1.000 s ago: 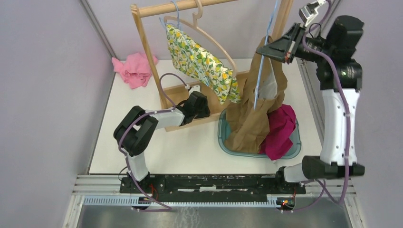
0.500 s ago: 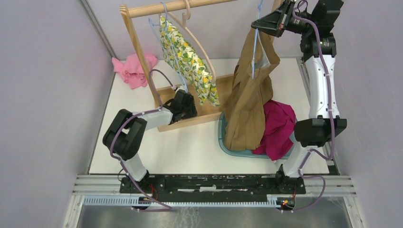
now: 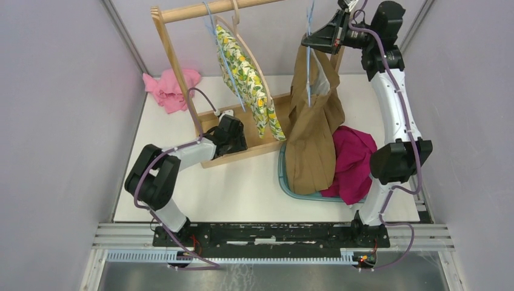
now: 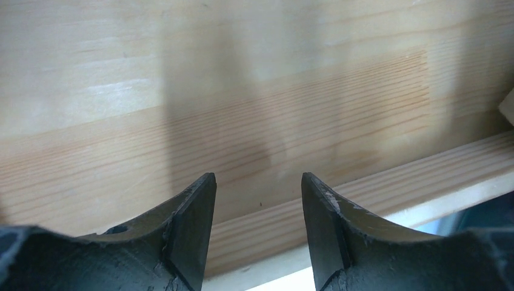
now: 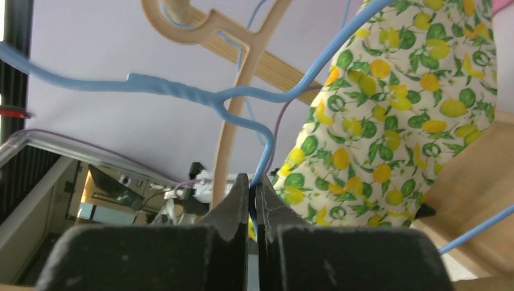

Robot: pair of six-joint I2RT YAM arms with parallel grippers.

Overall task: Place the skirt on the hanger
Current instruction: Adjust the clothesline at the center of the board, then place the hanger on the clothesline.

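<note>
The skirt (image 3: 312,130), brown, is carried on the blue wire hanger (image 5: 200,97) and is suspended high at the back right of the table (image 3: 242,194), beside the right end of the wooden rack (image 3: 182,73). Its lower edge reaches down into the teal basin (image 3: 283,176), where a magenta cloth (image 3: 354,163) lies beside it.

The right gripper (image 5: 251,182) is closed tight on the hanger wire just below the twisted neck. This hold is judged to leave the hook free for the rail (image 3: 206,9) and to let the garment hang straight under its own weight.

The left gripper (image 4: 257,182) is set low against the rack's wooden base board (image 4: 242,91), jaws apart and nothing between them. Contact with the wood cannot be confirmed. The position is judged to be a brace against tipping.

A lemon-print garment (image 3: 245,79) on a wooden hanger (image 3: 257,57) is noted on the rail. The skirt is judged mounted on its hanger; hooking onto the rail remains.
</note>
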